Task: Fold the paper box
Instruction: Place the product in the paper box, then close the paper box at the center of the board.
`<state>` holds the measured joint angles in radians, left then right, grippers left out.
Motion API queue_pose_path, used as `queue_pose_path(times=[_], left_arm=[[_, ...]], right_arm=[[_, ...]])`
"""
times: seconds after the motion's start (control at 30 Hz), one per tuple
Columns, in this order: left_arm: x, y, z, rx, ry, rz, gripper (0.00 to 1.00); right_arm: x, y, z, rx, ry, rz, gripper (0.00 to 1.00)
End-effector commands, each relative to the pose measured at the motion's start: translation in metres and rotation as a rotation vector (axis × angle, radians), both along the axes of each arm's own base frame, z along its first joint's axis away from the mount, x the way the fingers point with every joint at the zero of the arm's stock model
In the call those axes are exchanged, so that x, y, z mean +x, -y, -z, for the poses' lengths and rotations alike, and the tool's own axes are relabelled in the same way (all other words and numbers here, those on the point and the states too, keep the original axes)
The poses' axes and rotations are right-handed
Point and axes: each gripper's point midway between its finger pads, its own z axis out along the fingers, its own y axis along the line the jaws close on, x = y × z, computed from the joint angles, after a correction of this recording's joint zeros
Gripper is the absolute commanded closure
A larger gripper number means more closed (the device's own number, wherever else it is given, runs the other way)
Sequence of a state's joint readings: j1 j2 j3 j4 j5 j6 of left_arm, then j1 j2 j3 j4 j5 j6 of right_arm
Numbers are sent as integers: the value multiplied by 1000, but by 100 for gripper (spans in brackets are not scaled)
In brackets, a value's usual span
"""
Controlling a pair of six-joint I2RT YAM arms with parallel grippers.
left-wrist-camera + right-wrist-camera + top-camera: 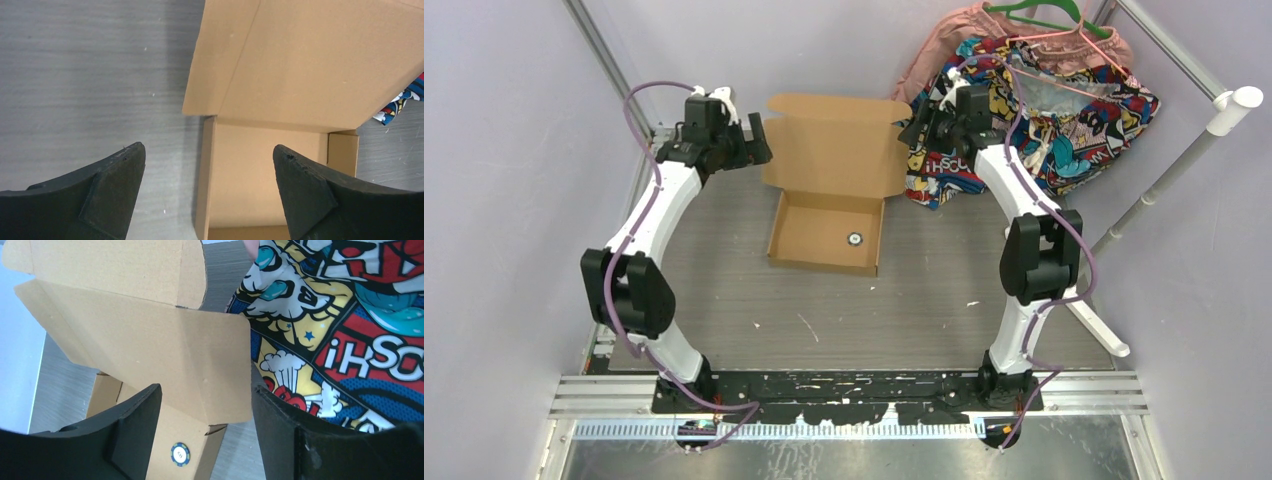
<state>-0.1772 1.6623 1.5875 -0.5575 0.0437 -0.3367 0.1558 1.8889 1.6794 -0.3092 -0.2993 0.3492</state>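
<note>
Brown corrugated box [832, 150], lid up, on a grey grained counter [924, 300]. Left gripper [207, 150] gapes wide. Right gripper [205, 390] is spread astride the box edge.

The left gripper [209, 150] hangs over a grey wood-grain table surface [90, 75], its two black wedge-shaped fingers [112, 192] spread wide apart and gripping nothing. Between and beyond them lies a plain brown corrugated cardboard box [300, 65]. Its shallow tray [265, 175] sits between the fingertips, the tray's left wall running up just right of the left finger. Its broad lid [320, 55] is raised, with a side flap folded along its left edge. A scrap of colourful comic-print cloth [406, 99] shows past the lid's right edge.
</note>
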Motion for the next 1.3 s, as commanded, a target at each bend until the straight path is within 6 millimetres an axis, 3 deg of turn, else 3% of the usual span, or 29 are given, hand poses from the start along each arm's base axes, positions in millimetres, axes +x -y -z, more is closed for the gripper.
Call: queue_pose_path(times=[0.0,0.1,0.3,0.43,0.77,0.83,1.27], left_arm=[[35,14,-32,-36,193,160,2],[48,13,-28,-34,224,197,3],[65,0,-37,-76,309,243,4],[73,-1,-40,-100,325,289,5],[85,1,-31,-142,331,378,5],[92,-12,-30,-149,332,362,5],[111,-2,-19,-220,334,407,7]], right_arm=[[10,-9,-18,43,136,-149,29],[17,-2,-9,9,142,-157,43],[29,7,-9,-10,204,-165,40],[36,0,-13,21,221,-214,41],[52,4,-3,6,244,-230,41],[53,3,-5,14,256,-235,41],[64,-3,-15,61,304,-264,46]])
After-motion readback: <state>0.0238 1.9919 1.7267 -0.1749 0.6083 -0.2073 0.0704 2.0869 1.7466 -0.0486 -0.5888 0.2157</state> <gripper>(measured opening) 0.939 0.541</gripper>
